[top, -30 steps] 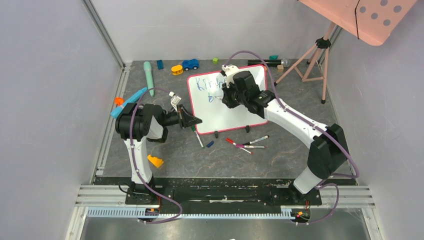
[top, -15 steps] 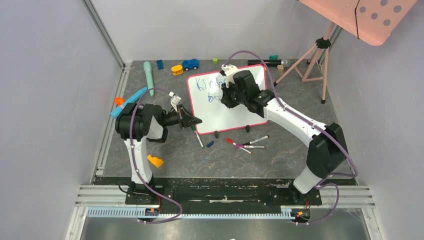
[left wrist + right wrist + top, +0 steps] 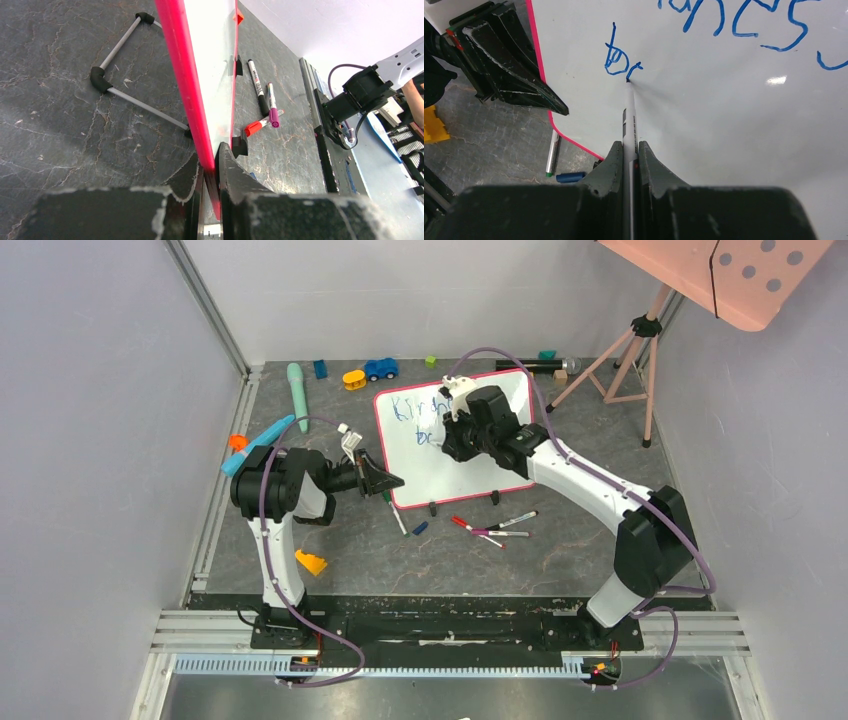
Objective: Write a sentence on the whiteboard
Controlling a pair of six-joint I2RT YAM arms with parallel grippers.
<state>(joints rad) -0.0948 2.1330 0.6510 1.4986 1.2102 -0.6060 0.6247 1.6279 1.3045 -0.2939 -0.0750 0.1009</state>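
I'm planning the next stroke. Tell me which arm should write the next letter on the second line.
Right. The right hand is shut on the marker, whose tip rests on the whiteboard at the end of the unfinished sentence. The left hand is clamped on the whiteboard's pink-red frame, steadying it.

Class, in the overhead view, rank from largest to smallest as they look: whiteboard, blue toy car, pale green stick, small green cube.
1. whiteboard
2. pale green stick
3. blue toy car
4. small green cube
All sit at a similar distance from the camera, so the order is safe.
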